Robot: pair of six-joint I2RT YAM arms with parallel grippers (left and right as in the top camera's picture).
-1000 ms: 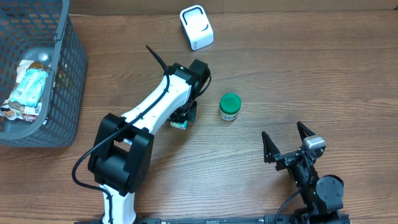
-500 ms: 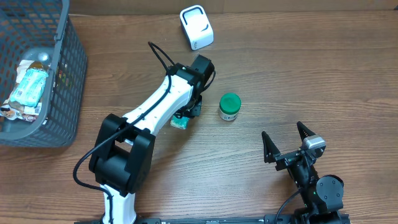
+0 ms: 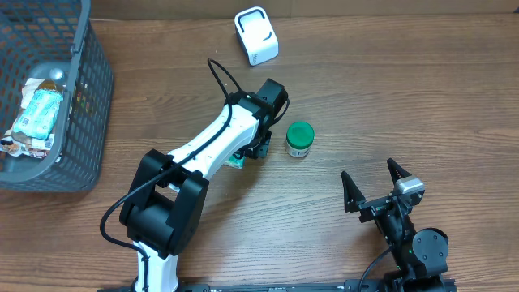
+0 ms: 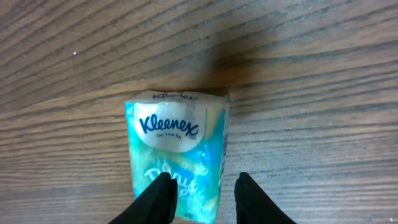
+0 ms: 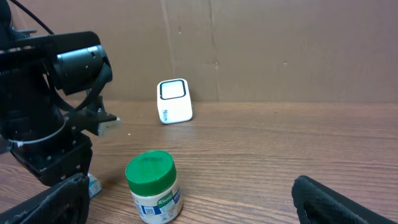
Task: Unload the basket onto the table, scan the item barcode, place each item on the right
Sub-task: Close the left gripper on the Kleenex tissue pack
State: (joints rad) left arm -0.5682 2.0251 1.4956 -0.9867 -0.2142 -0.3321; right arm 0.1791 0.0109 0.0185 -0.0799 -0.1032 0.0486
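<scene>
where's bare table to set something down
Bare wood: the wide stretch right of the scanner and jar, beyond the right claw; also between basket and left arm. Crowded around the left claw, Kleenex pack and jar.

The left arm is hanging over a small teal packet; a green-lidded jar is sitting just right.

Two table arms: one white and black, one all black.
The left arm, mid-frame in the overhead view, has smooth white links between bulky black joint housings, and a thin black cable loops off it. The right arm, at lower right, is black with a small silver block. The left gripper has rounded matte black fingers; the right gripper has pointed black ones.
</scene>
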